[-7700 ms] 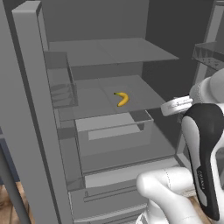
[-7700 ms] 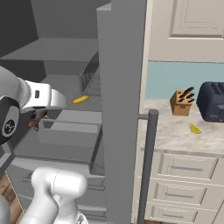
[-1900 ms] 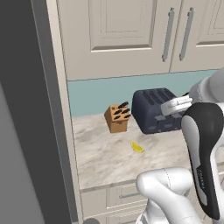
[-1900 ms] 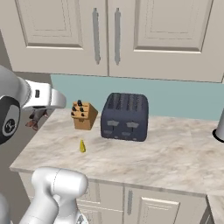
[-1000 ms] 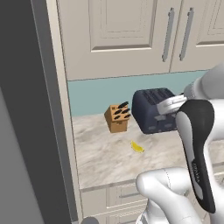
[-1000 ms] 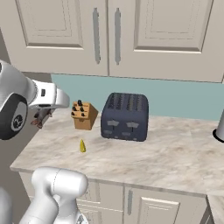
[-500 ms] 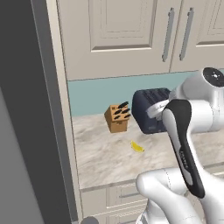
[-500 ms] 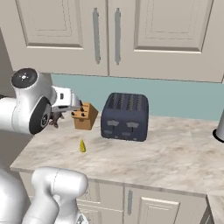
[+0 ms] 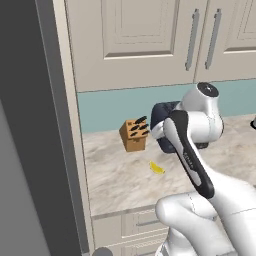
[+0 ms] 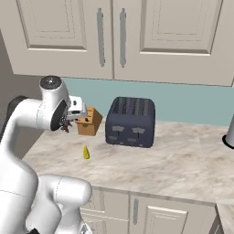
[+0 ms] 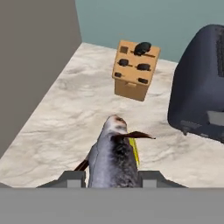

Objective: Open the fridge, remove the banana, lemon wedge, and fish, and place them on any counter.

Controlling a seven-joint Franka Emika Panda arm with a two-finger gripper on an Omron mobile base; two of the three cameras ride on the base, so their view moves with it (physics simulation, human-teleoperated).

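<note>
Jaws are clamped on the fish (image 11: 113, 157), held nose-forward above the counter (image 11: 65, 118). Just beneath it a yellow lemon wedge (image 9: 157, 168) is already lying on the marble, with the knife block (image 11: 133, 70) and dark toaster (image 11: 199, 83) beyond. For a clean drop, the fish should be lowered onto bare stone beside the wedge before it is released.

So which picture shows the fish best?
The hand view: the fish sits big and close between the gripper fingers, above the counter. In the right base view just a dark bit pokes out under the gripper. In the left base view the arm hides it.
</note>
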